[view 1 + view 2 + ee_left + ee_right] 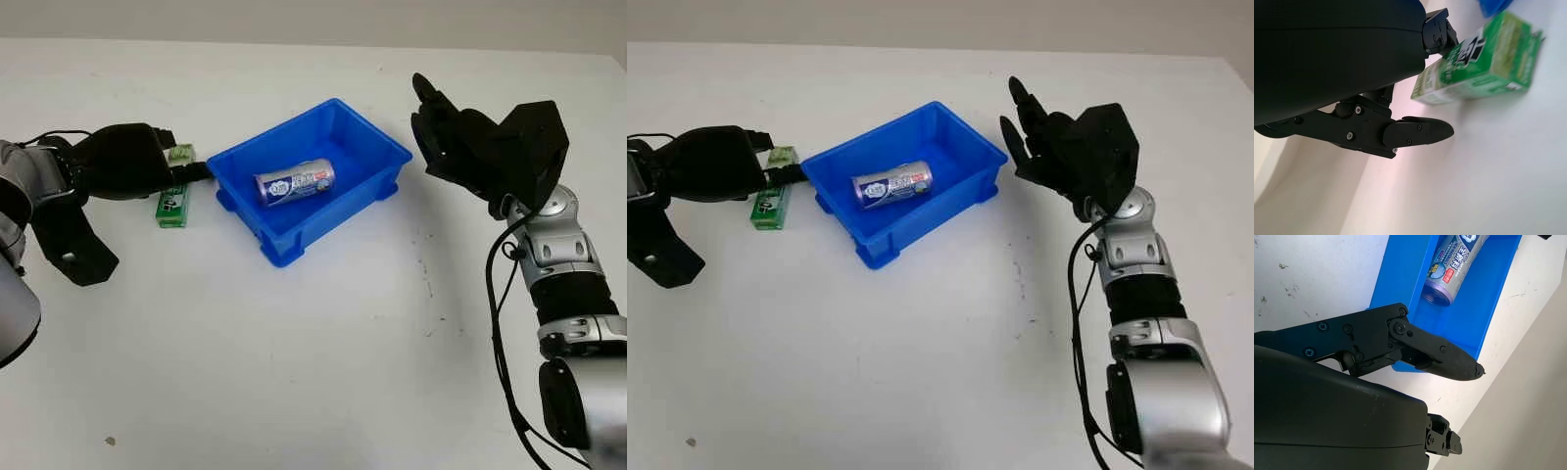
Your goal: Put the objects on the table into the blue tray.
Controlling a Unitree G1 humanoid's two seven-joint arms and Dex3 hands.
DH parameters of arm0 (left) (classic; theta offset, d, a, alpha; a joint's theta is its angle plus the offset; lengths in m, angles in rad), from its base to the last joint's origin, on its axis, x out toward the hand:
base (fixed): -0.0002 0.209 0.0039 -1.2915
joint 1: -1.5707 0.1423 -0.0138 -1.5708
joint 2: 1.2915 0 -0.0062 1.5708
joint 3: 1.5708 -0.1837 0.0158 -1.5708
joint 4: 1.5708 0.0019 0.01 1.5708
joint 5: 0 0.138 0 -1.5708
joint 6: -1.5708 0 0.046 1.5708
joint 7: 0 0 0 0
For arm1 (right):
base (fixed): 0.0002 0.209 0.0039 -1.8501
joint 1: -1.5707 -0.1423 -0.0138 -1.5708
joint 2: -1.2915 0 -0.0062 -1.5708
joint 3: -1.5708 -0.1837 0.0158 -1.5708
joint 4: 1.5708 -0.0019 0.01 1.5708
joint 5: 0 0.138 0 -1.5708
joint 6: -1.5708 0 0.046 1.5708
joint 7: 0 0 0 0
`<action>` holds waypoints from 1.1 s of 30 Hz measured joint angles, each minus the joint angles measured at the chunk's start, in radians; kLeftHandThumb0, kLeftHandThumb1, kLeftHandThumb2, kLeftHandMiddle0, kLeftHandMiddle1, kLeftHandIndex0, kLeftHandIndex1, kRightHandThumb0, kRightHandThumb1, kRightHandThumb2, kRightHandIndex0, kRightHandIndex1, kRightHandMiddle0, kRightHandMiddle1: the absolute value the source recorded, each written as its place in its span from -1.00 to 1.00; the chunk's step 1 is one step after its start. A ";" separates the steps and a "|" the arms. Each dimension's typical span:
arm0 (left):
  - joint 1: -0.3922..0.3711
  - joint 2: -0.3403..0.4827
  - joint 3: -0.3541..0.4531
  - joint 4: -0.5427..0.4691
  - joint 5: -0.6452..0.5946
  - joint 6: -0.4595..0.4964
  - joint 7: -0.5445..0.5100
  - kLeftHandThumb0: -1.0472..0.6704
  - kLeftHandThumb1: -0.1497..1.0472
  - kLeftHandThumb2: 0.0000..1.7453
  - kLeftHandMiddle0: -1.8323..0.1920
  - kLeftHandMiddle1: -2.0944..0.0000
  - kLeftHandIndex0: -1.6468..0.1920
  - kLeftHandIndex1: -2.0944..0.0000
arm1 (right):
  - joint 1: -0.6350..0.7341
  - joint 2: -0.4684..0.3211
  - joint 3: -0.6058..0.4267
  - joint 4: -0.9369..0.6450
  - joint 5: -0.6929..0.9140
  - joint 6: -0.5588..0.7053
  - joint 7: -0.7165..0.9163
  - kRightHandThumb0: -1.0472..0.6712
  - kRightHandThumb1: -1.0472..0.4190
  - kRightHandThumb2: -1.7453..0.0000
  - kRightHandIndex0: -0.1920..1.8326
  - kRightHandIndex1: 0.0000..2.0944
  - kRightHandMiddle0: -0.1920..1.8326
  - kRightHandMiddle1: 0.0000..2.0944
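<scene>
Left hand [122, 162] over green box [172, 204], seemingly unclosed, ready to grasp; right hand [460, 137] open beside blue tray [377, 137].

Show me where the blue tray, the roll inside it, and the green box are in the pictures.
blue tray [377, 137], left eye view, on its far right rim.
roll [294, 182], left eye view, on the middle of its wrapper.
green box [172, 207], left eye view, on its top face.
</scene>
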 measured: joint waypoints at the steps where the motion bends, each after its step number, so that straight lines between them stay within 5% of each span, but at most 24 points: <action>1: 0.000 0.000 -0.001 0.000 0.002 0.012 -0.017 -0.39 1.00 -0.42 -0.05 -1.00 0.37 -1.00 | 0.000 0.000 0.000 0.002 0.000 -0.001 0.001 -0.43 -1.00 0.12 -1.00 -1.00 -1.00 -1.00; 5: 0.000 0.000 0.003 -0.002 -0.005 0.018 -0.041 -0.36 1.00 -0.42 -0.26 -1.00 0.10 -1.00 | -0.001 0.000 -0.001 0.024 0.004 -0.012 0.013 -0.43 -1.00 0.12 -1.00 -1.00 -1.00 -1.00; 13: 0.001 0.007 0.020 0.000 -0.027 0.015 -0.037 -0.34 1.00 -0.42 -0.34 -1.00 0.05 -1.00 | -0.009 0.000 -0.001 0.039 0.004 -0.019 0.018 -0.44 -1.00 0.13 -1.00 -1.00 -1.00 -1.00; 22: 0.008 0.011 0.041 0.003 -0.055 0.021 -0.067 -0.39 1.00 -0.34 -0.30 -1.00 0.14 -1.00 | -0.013 0.000 -0.001 0.041 0.004 -0.017 0.022 -0.42 -1.00 0.15 -1.00 -1.00 -1.00 -1.00; 24: 0.025 0.011 0.089 0.005 -0.115 0.022 -0.095 -0.36 1.00 -0.41 -0.11 -1.00 0.50 -1.00 | -0.016 0.000 -0.001 0.043 0.005 -0.015 0.022 -0.42 -1.00 0.15 -1.00 -1.00 -1.00 -1.00; 26: 0.042 0.008 0.136 0.005 -0.168 0.039 -0.128 -0.30 1.00 -0.46 0.01 -1.00 0.60 -1.00 | -0.017 0.000 -0.001 0.046 0.006 -0.015 0.023 -0.41 -1.00 0.15 -1.00 -1.00 -1.00 -1.00; 30: 0.049 0.002 0.177 0.004 -0.209 0.086 -0.234 -0.18 1.00 -0.48 0.19 -1.00 0.64 -1.00 | -0.022 0.000 -0.001 0.052 0.006 -0.015 0.024 -0.41 -1.00 0.16 -1.00 -1.00 -1.00 -1.00; 33: 0.049 0.002 0.181 0.000 -0.210 0.098 -0.255 -0.19 1.00 -0.48 0.09 -1.00 0.51 -1.00 | -0.022 0.000 -0.001 0.052 0.006 -0.015 0.024 -0.42 -1.00 0.17 -1.00 -1.00 -1.00 -1.00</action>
